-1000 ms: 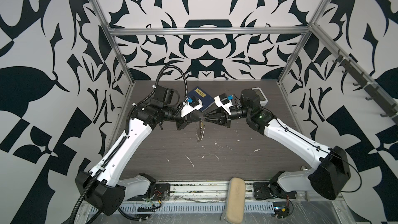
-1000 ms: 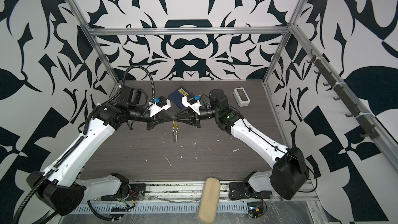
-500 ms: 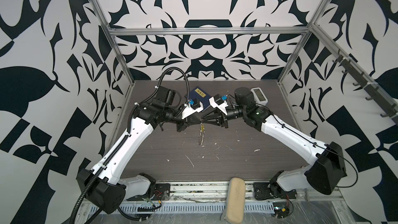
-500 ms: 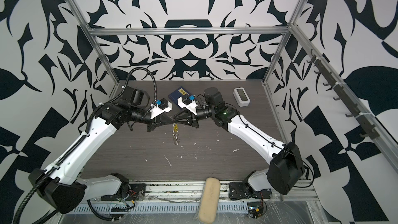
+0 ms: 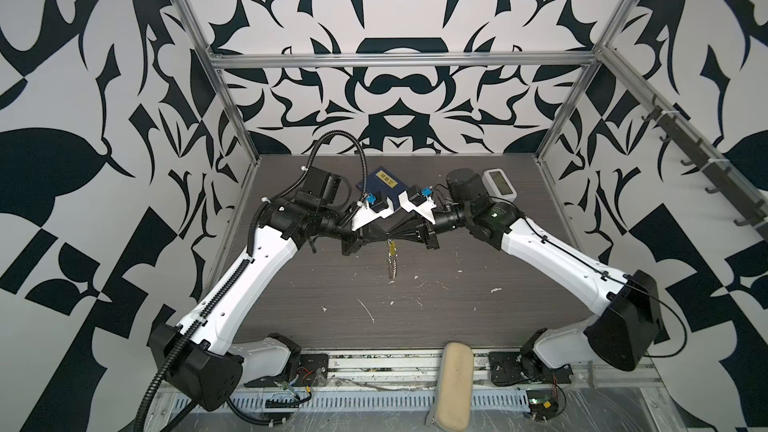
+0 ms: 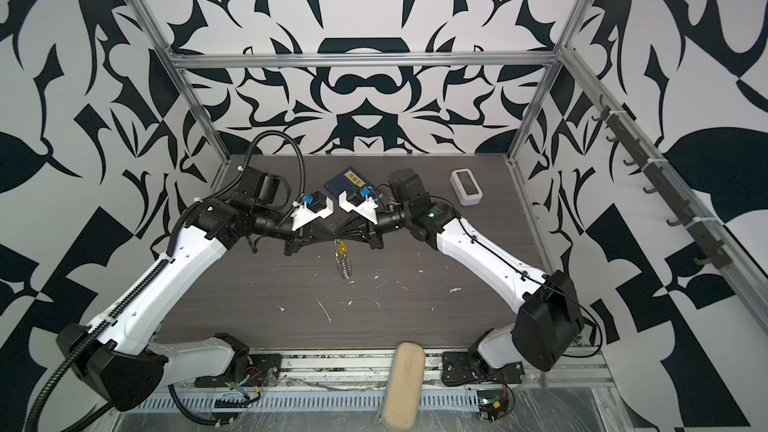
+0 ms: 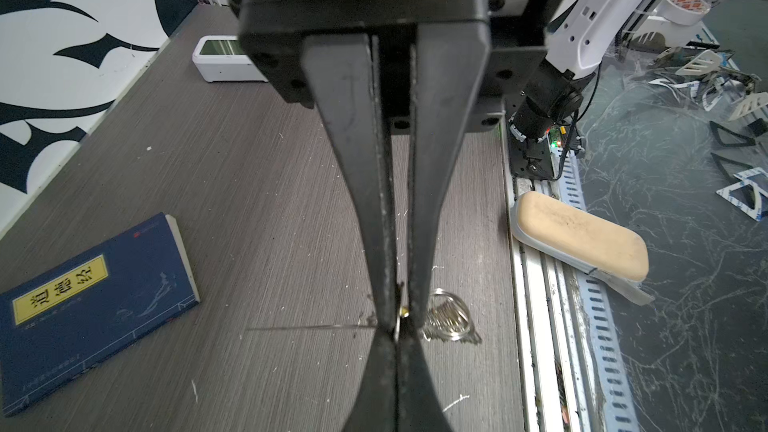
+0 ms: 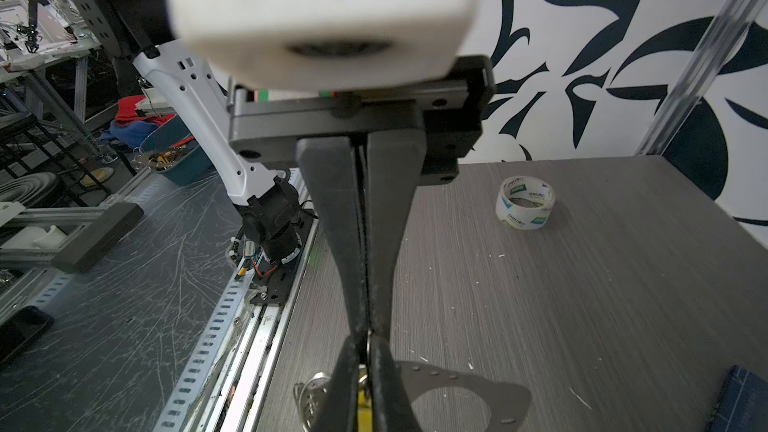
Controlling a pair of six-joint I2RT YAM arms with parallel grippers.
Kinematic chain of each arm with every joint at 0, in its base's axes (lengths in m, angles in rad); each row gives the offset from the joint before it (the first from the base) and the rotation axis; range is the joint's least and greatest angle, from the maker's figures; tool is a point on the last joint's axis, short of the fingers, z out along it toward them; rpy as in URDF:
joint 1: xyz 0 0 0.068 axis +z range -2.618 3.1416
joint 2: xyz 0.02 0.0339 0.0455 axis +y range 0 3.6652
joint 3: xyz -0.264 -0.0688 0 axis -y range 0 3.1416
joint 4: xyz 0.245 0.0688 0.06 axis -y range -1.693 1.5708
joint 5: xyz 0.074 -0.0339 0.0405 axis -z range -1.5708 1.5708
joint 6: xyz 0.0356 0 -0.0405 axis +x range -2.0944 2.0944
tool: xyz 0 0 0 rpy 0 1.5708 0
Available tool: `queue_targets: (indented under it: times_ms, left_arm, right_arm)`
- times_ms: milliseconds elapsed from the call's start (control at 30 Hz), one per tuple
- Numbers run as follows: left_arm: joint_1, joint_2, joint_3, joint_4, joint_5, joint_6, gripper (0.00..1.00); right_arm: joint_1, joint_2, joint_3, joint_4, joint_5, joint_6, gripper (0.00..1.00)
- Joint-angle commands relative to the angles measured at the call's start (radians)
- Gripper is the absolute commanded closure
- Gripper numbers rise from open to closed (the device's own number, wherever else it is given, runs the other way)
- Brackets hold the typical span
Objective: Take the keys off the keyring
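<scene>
Tip to tip above the table (image 5: 457,317) in both top views: left gripper (image 5: 383,238) meets right gripper (image 5: 395,237). The keys (image 5: 391,248) dangle just under the meeting point, and the keyring (image 5: 393,270) hangs bunched below them.

The right wrist view adds a tape roll (image 8: 525,201) on the table, hidden from above, and shows the left fingers (image 8: 392,209) pressed flat together, pinching the keyring's top. The left wrist view shows the right fingers (image 7: 444,160) a hair apart along their length, tips closed on a sliver of yellow.

The count: two grippers, one yellow tag, one blue book (image 5: 384,180), one tape roll — the rings are too bunched to count.
</scene>
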Motion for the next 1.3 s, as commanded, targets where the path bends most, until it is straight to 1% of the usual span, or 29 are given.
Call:
queue_targets:
  times_ms: [0, 67, 133, 267, 333, 433, 500, 700, 733, 800, 867, 933, 1000, 1067, 1167, 1267]
  left_arm:
    - [-0.004, 0.003, 0.016, -0.035, 0.028, 0.026, 1.0]
    - [-0.006, 0.003, 0.016, -0.035, 0.029, 0.026, 1.0]
    - [-0.006, 0.003, 0.015, -0.035, 0.027, 0.028, 1.0]
    - [-0.008, 0.002, 0.016, -0.035, 0.028, 0.035, 1.0]
    - [-0.007, 0.002, 0.017, -0.035, 0.029, 0.037, 1.0]
    - [-0.008, 0.002, 0.02, -0.035, 0.026, 0.038, 1.0]
    - [-0.008, 0.001, 0.021, -0.035, 0.027, 0.038, 1.0]
    - [-0.007, 0.0, 0.023, -0.032, 0.025, 0.04, 1.0]
    - [-0.008, 0.0, 0.023, -0.031, 0.023, 0.04, 1.0]
    - [-0.007, -0.003, 0.019, -0.024, 0.022, 0.037, 0.99]
    - [-0.008, -0.012, 0.007, -0.001, 0.024, 0.023, 0.86]
    - [-0.006, -0.032, -0.024, 0.07, 0.035, -0.031, 0.71]
    - [-0.004, -0.054, -0.049, 0.112, 0.049, -0.048, 0.63]
    - [0.003, -0.079, -0.073, 0.155, 0.063, -0.071, 0.58]
    - [0.033, -0.111, -0.099, 0.195, 0.093, -0.098, 0.57]
    - [0.074, -0.143, -0.118, 0.223, 0.144, -0.12, 0.56]
  right_arm:
    - [0.01, -0.003, 0.048, -0.028, 0.001, -0.027, 0.91]
    - [0.011, 0.001, 0.054, -0.043, 0.004, -0.036, 0.94]
    - [0.013, 0.003, 0.059, -0.052, 0.005, -0.041, 1.0]
    - [0.017, 0.012, 0.071, -0.073, 0.006, -0.047, 1.0]
    - [0.018, 0.016, 0.073, -0.077, 0.007, -0.048, 0.94]
    - [0.022, 0.018, 0.076, -0.083, 0.008, -0.052, 0.93]
    - [0.022, 0.022, 0.08, -0.089, 0.009, -0.053, 0.96]
    - [0.027, 0.033, 0.096, -0.128, 0.015, -0.068, 0.96]
    - [0.029, 0.036, 0.1, -0.134, 0.019, -0.072, 1.0]
    - [0.029, 0.036, 0.103, -0.138, 0.023, -0.076, 1.0]
    - [0.029, 0.025, 0.082, -0.085, 0.009, -0.045, 1.0]
    - [0.028, 0.003, 0.033, 0.051, -0.035, 0.038, 1.0]
    - [0.027, -0.016, 0.005, 0.139, -0.044, 0.087, 1.0]
    - [0.025, -0.028, -0.009, 0.185, -0.042, 0.108, 1.0]
    - [0.019, -0.048, -0.036, 0.255, -0.035, 0.141, 1.0]
    - [0.011, -0.075, -0.091, 0.386, -0.021, 0.209, 1.0]
